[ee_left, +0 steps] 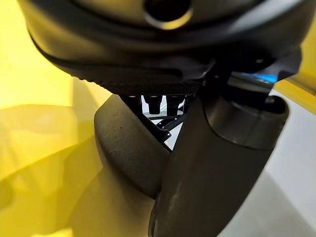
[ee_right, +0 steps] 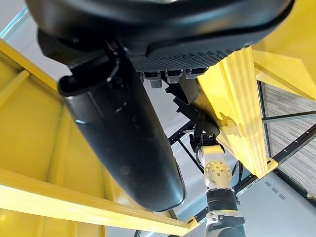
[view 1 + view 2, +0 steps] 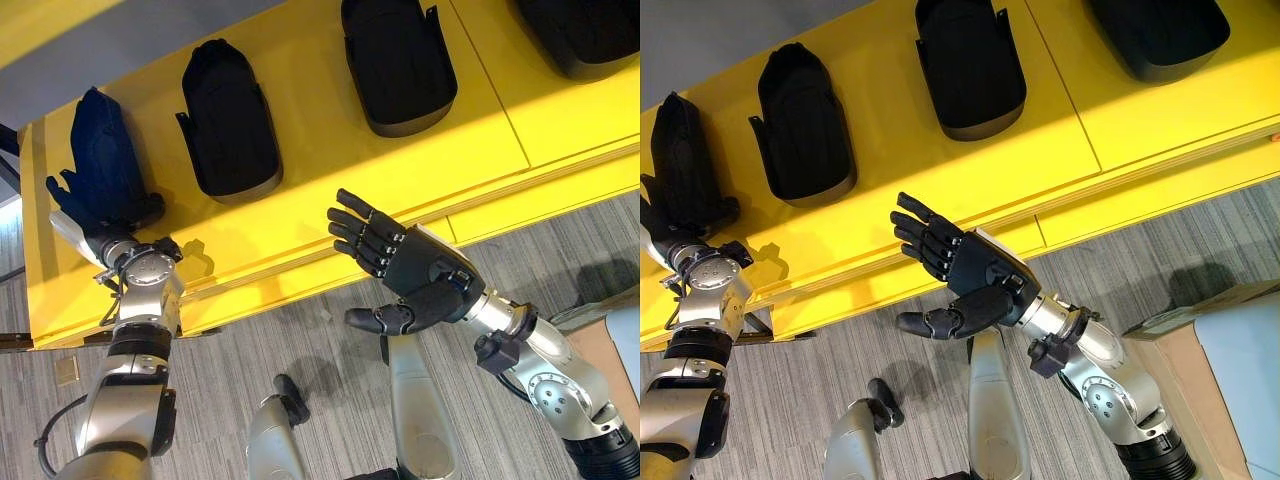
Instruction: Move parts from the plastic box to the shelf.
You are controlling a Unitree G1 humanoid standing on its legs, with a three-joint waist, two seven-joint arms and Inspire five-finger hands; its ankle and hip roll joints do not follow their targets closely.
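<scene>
A dark part (image 3: 100, 140) lies at the left end of the yellow shelf (image 3: 320, 200). My left hand (image 3: 108, 218) is at its near end, fingers on one side and thumb on the other, all spread open. In the left wrist view the thumb (image 1: 217, 163) lies against the part's rounded edge (image 1: 128, 153). My right hand (image 3: 420, 275) hovers palm down in front of the shelf's front edge, fingers straight and spread, holding nothing. The right wrist view has its thumb (image 2: 128, 133) running across the middle.
Three more black parts (image 3: 230, 120), (image 3: 400, 60), (image 3: 590, 30) lie in a row along the shelf. A pale box on brown cardboard (image 3: 1230, 380) stands at the lower right. Grey floor runs below the shelf.
</scene>
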